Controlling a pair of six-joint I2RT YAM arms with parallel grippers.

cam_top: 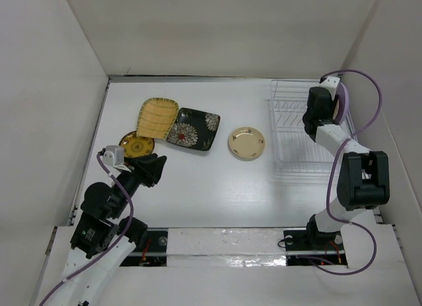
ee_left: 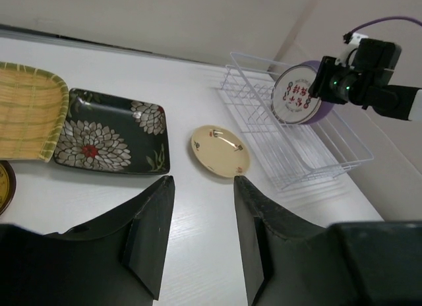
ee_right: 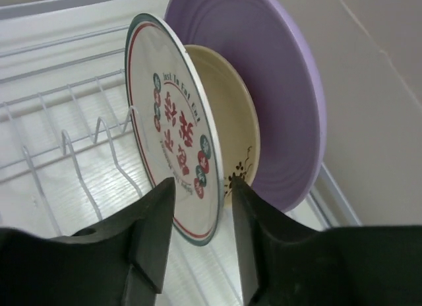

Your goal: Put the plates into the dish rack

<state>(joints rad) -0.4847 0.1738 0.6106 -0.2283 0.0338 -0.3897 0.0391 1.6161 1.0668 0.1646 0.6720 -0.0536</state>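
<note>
Three plates stand upright in the white wire dish rack [cam_top: 297, 134]: a white red-flowered plate [ee_right: 173, 134], a cream plate [ee_right: 234, 128] and a lavender plate [ee_right: 283, 82]. My right gripper [ee_right: 201, 187] is open, with its jaws on either side of the white plate's lower rim. On the table lie a yellow woven squarish plate [cam_top: 158, 116], a black flowered rectangular plate [cam_top: 193, 128], a brown-gold round plate [cam_top: 137, 145] and a gold-rimmed cream plate [cam_top: 246, 142]. My left gripper [ee_left: 201, 181] is open and empty, high over the table near the brown-gold plate.
White walls enclose the table on the left, back and right. The rack [ee_left: 297, 144] sits against the right wall, with free slots on its near and left side. Bare table lies between the cream plate [ee_left: 219, 150] and my left gripper [cam_top: 155, 169].
</note>
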